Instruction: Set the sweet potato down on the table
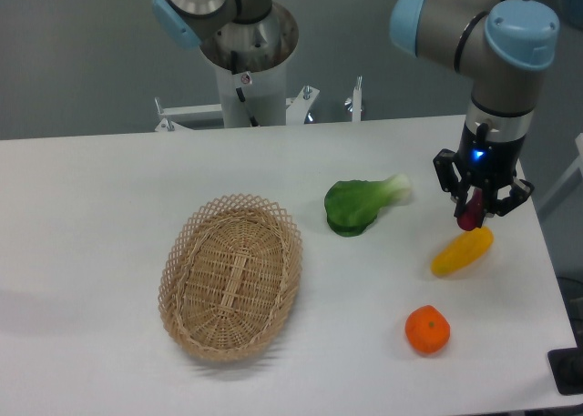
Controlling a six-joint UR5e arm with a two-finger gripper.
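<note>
My gripper (pixel 475 207) hangs at the right side of the white table (pixel 109 216), fingers pointing down. It is shut on the sweet potato (pixel 469 213), a small dark reddish-purple piece that shows between the fingers. The sweet potato's lower tip is just above the upper end of the yellow-orange vegetable (pixel 462 251) in the image; I cannot tell whether they touch. Most of the sweet potato is hidden by the fingers.
An oval wicker basket (pixel 231 275) lies left of centre. A green leafy vegetable (pixel 358 203) lies in the middle, left of the gripper. A round orange fruit (pixel 427 329) sits near the front right. The table's right edge is close to the gripper.
</note>
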